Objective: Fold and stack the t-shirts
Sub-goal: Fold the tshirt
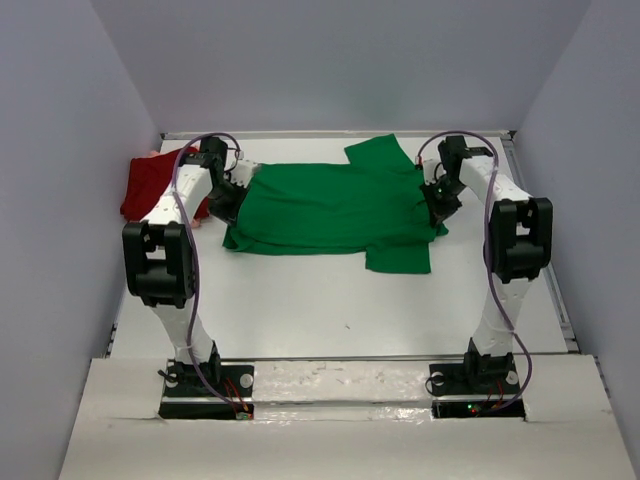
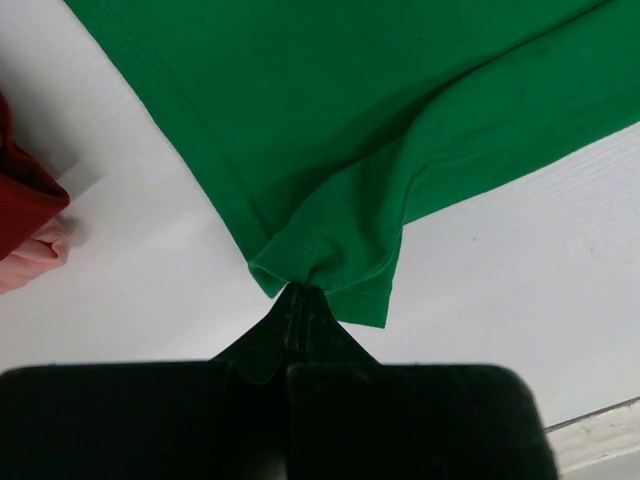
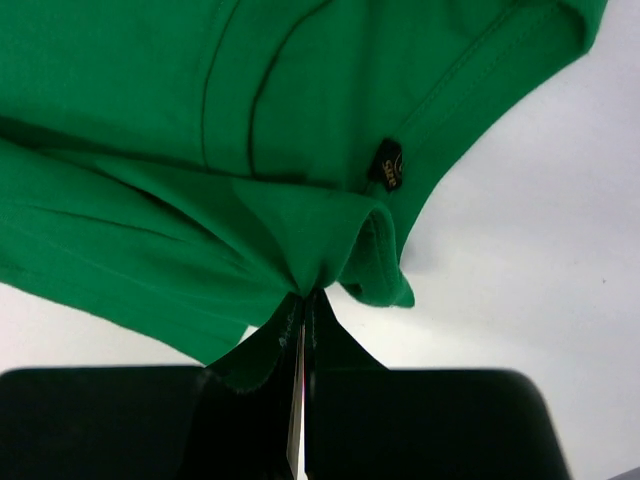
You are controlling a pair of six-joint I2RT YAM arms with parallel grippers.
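1. The bright green soft cloth short-sleeved t-shirt (image 1: 330,205) lies spread mostly flat across the far half of the white tabletop (image 1: 330,310). Bottom hem is on the left, neck end on the right.
2. Left claw (image 2: 300,305) is pinched tight on a hem corner of the green shirt, and the cloth bunches into a little fold right at the tips.
3. Right claw (image 3: 305,300) is clamped on a puckered bit of the green shirt at the neck edge, near a small black label (image 3: 388,163).
4. One sleeve points at the back wall and nearly reaches the tabletop's far edge. The other pokes toward the arm bases.
5. The crumpled dark red cloth t-shirt (image 1: 150,185) sits far left against the left wall, just behind the left arm. It's near the green hem but apart from it, with a white strip showing between.
6. A bit of pale pink cloth t-shirt (image 2: 35,258) peeks out, touching the red one.
7. Room-wise, a wide band of white tabletop runs between the green shirt's near edge and the arm bases, plus a narrower strip on the right side.
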